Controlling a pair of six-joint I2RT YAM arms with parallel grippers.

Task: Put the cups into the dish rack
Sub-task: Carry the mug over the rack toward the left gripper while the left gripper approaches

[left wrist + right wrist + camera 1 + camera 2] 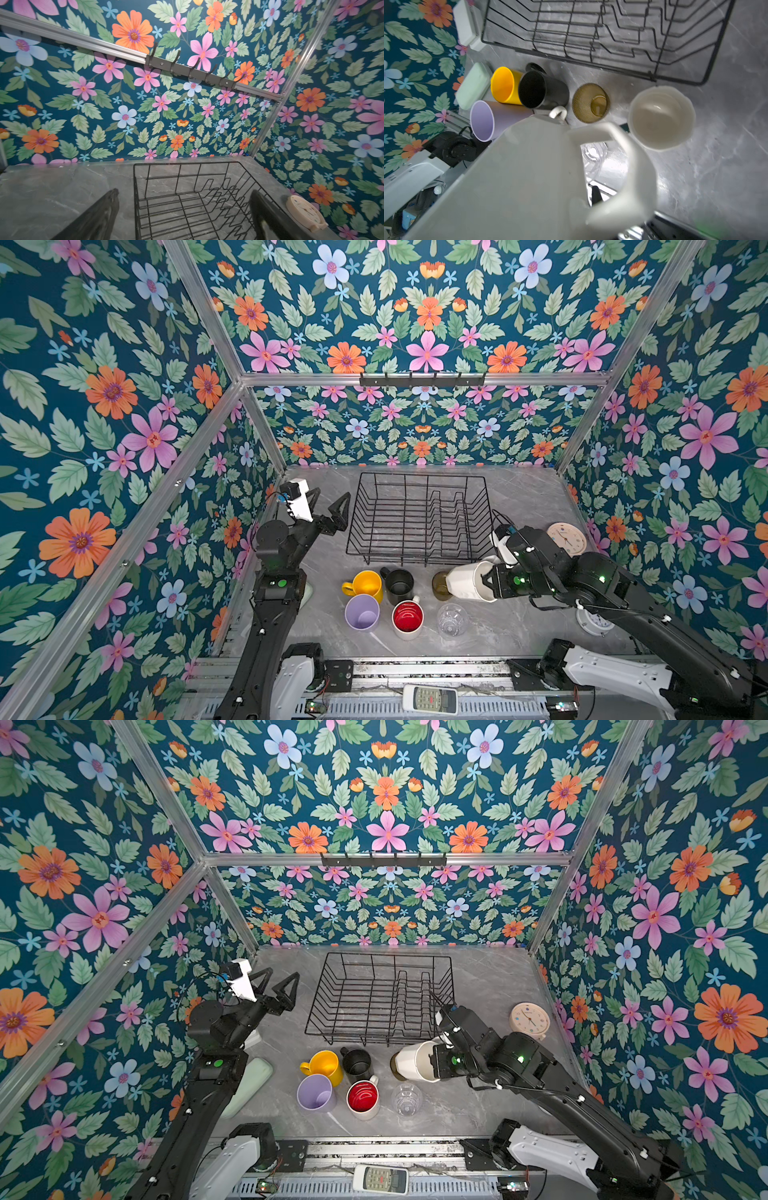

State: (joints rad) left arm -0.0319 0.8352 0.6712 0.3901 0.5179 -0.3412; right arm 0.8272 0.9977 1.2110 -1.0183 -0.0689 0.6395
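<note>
**White mug aloft, rack lying just ahead of the right gripper**

The right gripper (pixel 487 580) is carrying the white mug (pixel 467 581) clear of the tabletop (pixel 523 506). Its jaws are pinched almost together at the mug's mouth end, though I cannot make out exactly how the fingers sit on the wall. The mug is lying tipped onto its side. Its long axis is running straight out from the gripper toward the left arm's side, base leading and mouth facing back at the gripper.

The dish rack (pixel 419 518) is sitting empty just beyond the gripper, away from the robot's base and a little toward the left arm's side. To my eye the move ahead is a short carry forward over the near wire rim.

The amber tumbler (pixel 440 585) is standing just past the mug's base and lower down, close enough to get knocked.

The left gripper (pixel 328 501) is hanging spread wide with nothing in it, beside the rack's other end and well apart from the mug, so the right arm is plainly the nearer one.

The yellow mug (pixel 365 585), black mug (pixel 400 585), lilac tumbler (pixel 362 612), red-lined mug (pixel 408 618) and clear glass (pixel 452 619) are waiting on the tabletop, out past the mug's base toward the left arm.
</note>
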